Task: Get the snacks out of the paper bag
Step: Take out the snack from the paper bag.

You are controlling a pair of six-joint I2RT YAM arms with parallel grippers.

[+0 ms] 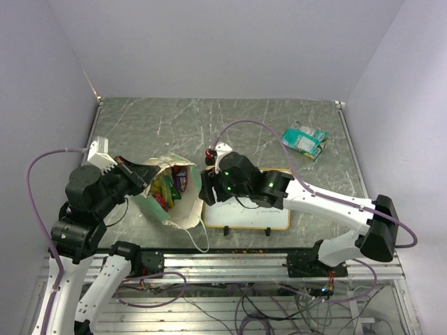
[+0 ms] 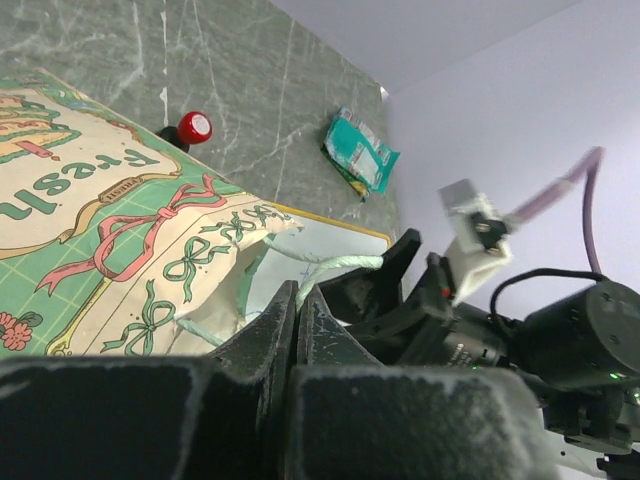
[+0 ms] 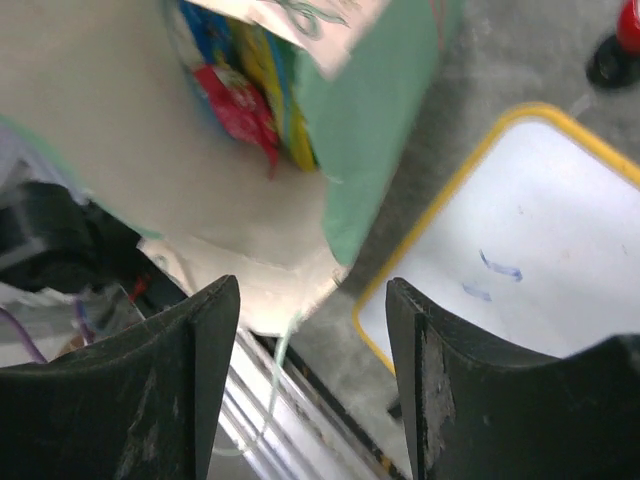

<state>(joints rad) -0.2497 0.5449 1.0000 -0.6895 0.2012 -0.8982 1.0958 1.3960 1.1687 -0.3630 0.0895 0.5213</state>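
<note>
At the tabletop's [image 1: 244,125] left-centre, the paper bag [image 1: 187,213] holds the snacks [image 1: 167,187], its rim pinched by the closed left claw [image 1: 140,174]. The right claw [image 3: 312,300] gapes empty at its mouth; plunging in could tear thin paper or yank the rim free.

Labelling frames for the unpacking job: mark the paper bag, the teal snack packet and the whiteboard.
paper bag [image 2: 110,240]: left wrist view, printed face.
teal snack packet [image 1: 305,141]: top external view, its middle.
whiteboard [image 3: 540,230]: right wrist view, white surface.
</note>
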